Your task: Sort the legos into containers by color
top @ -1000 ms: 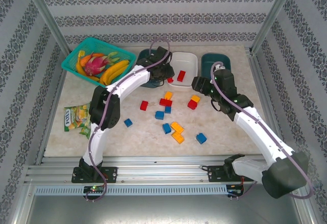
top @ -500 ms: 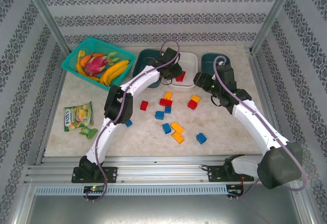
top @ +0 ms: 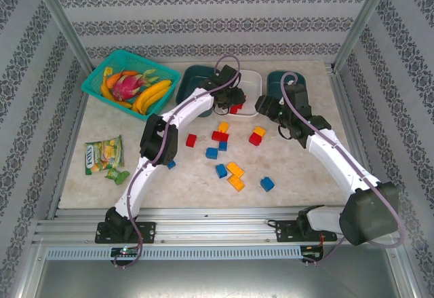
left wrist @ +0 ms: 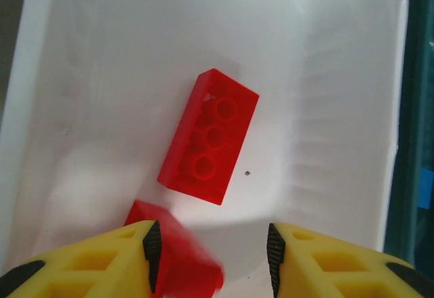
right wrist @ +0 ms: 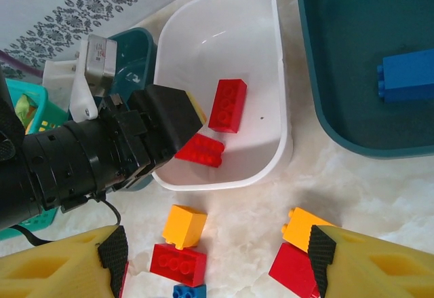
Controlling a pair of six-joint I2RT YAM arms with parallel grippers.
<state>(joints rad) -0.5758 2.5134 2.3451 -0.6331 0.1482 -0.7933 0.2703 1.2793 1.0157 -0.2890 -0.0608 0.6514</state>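
Dropped red lego point(right wrist: 199, 150) (rectangular, studded) now in white tub point(right wrist: 203, 47).

- three tubs are set in a row at the far edge of the table point(top: 305, 169): the left tub point(top: 193, 81), the middle tub point(top: 254, 79) and the right tub point(top: 274, 81).
- one brick point(right wrist: 228, 105) and a second brick point(right wrist: 200, 150) are found in the middle tub, just beside each other.
- a lone brick point(right wrist: 407, 74) is found in the right tub.
- the loose bricks point(top: 235, 170) are scattered on the table before the tubs.
- a basket point(top: 97, 75) is placed left of the left tub.
- a snack packet point(top: 104, 157) is laid well before the basket, by the left edge.
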